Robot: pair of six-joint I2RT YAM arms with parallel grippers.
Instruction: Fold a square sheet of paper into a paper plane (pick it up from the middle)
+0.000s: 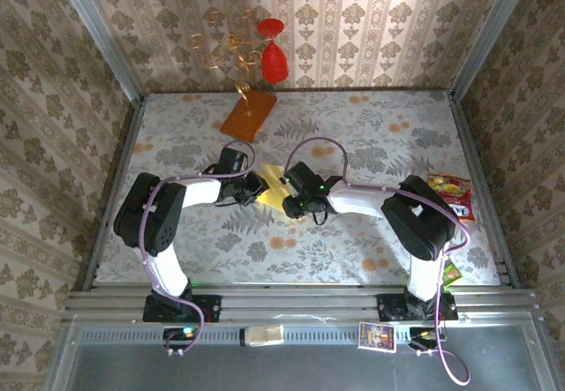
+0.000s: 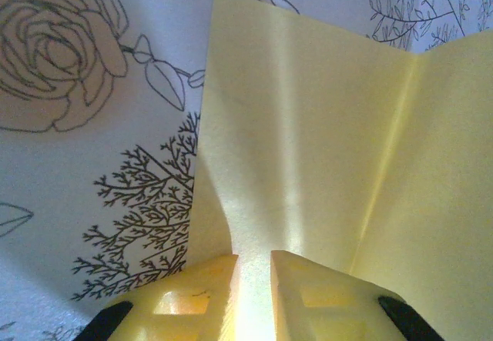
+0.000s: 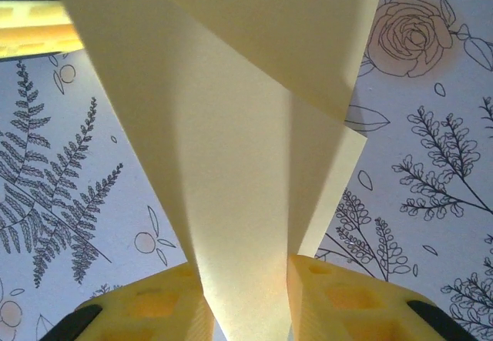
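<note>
The creased pale-yellow sheet of paper sits between my two hands, over the middle of the floral worktop. My left hand is clenched on one edge of it. My right hand pinches the opposite folded edge.

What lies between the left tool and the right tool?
The pale-yellow sheet of paper spans from left tool to right tool in the top view; both wrist views show it pinched.

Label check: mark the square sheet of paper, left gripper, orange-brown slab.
square sheet of paper (image 2: 308,125), left wrist view, panel left of the crease
left gripper (image 2: 253,283), left wrist view, midway between fingertips
orange-brown slab (image 1: 248,114), top external view, centre
</note>
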